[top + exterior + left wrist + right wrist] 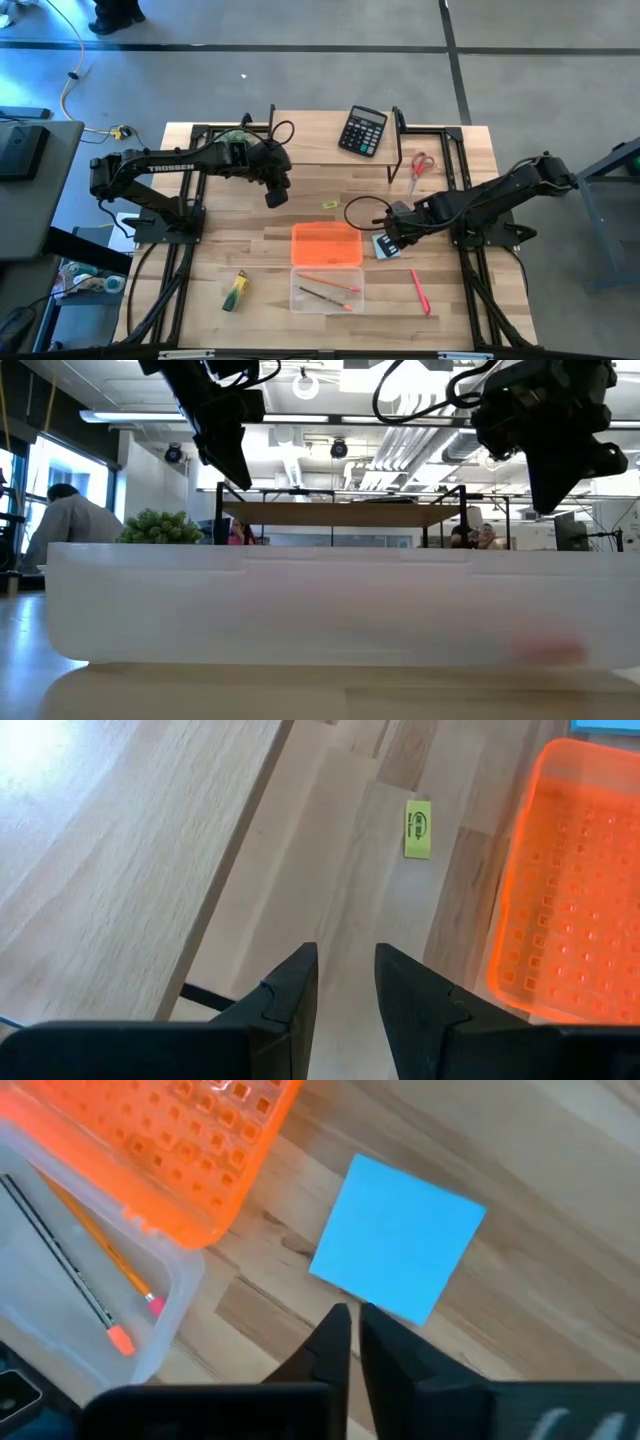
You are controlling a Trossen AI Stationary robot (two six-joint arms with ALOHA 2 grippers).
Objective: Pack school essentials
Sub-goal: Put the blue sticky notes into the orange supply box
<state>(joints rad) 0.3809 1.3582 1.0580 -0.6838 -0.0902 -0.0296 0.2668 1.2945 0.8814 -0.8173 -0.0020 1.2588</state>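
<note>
My left gripper [276,196] hangs above the table left of the tiny yellow piece [330,205], its fingers a little apart and empty; the piece also shows in the left wrist view [418,828]. My right gripper [388,238] is shut and hovers over the near edge of the light-blue note pad [400,1240], which lies flat on the table. The clear box [327,288] holds thin pencils [100,1280]. Its orange lid [327,243] lies beside it. The pink pen [420,292], red-handled scissors [421,165] and green-yellow marker [235,291] lie on the table.
A black calculator [362,130] lies at the far edge and a spiky green plant [236,140] sits behind my left arm. Black frame rails [452,150] run along both sides. In the low view the clear box wall [320,600] fills the foreground, with both grippers above it.
</note>
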